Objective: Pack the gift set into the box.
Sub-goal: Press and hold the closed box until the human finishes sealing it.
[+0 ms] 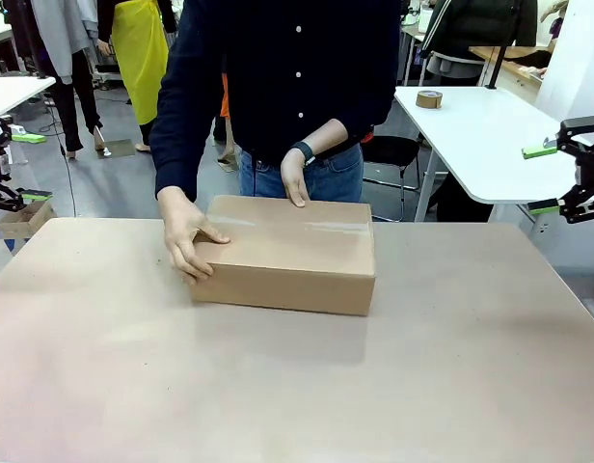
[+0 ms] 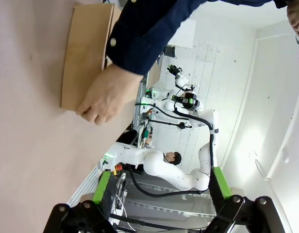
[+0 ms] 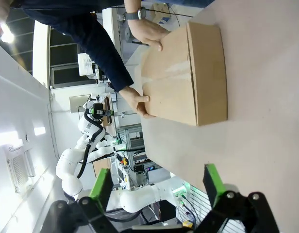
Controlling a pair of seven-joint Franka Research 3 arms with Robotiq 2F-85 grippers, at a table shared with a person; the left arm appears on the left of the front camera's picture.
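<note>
Two hands steady the box (image 1: 292,253), which sits shut near the middle of the table (image 1: 278,386). The person's right hand (image 1: 186,236) cups one end and the person's left hand (image 1: 295,178) presses the far top edge, beyond what looks like a clear tape strip (image 1: 307,224) along the seam. I judge the gift set is sealed inside. My left gripper (image 1: 32,167) and right gripper (image 1: 541,179) hang at the table's sides, fingers spread wide and empty, well clear of the person.
</note>
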